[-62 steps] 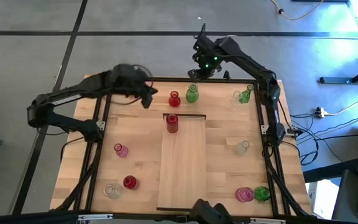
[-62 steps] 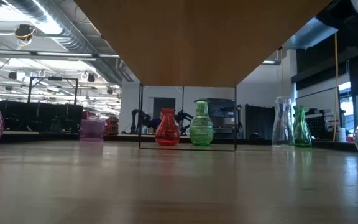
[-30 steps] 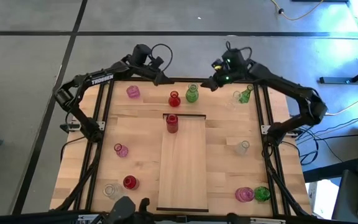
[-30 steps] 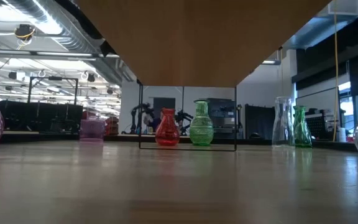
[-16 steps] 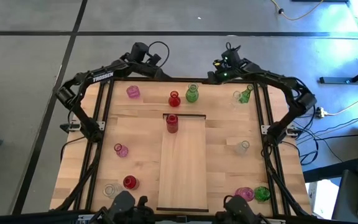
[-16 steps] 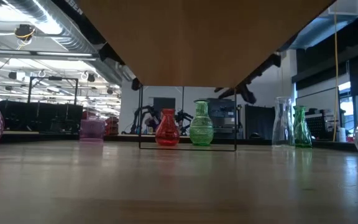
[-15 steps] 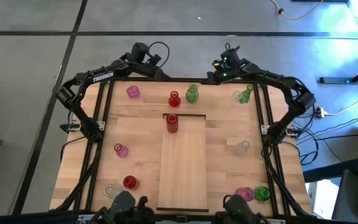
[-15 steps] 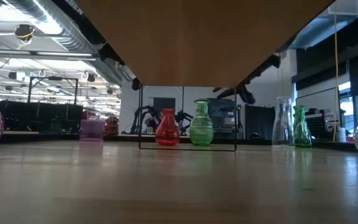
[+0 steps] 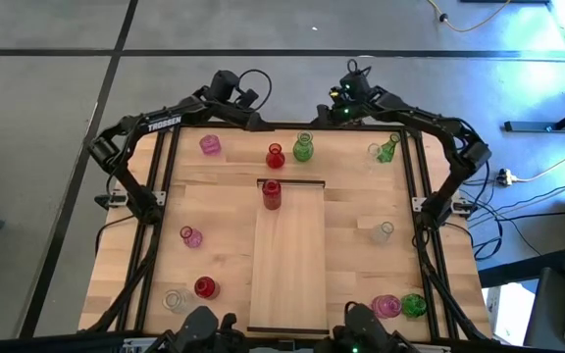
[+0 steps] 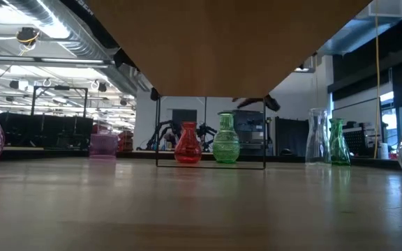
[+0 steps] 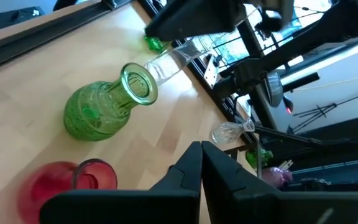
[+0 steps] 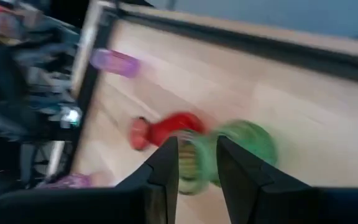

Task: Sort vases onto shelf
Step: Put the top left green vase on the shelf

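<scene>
Fingers pressed together on nothing, the left gripper (image 11: 201,163) hangs near a green vase (image 11: 107,107) and red vase (image 11: 67,184), while the right gripper (image 12: 196,155), fingers slightly parted, hovers over that green vase, both beyond the shelf (image 9: 288,265), which carries one red vase (image 9: 271,194).

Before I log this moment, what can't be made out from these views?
- Right wrist view: motion blur smears the green vase and red vase.
- Low view: the shelf's underside covers part of the arms.
- High view: clear vase too faint to judge upright or tipped.
- High view: left gripper too small to read.
</scene>
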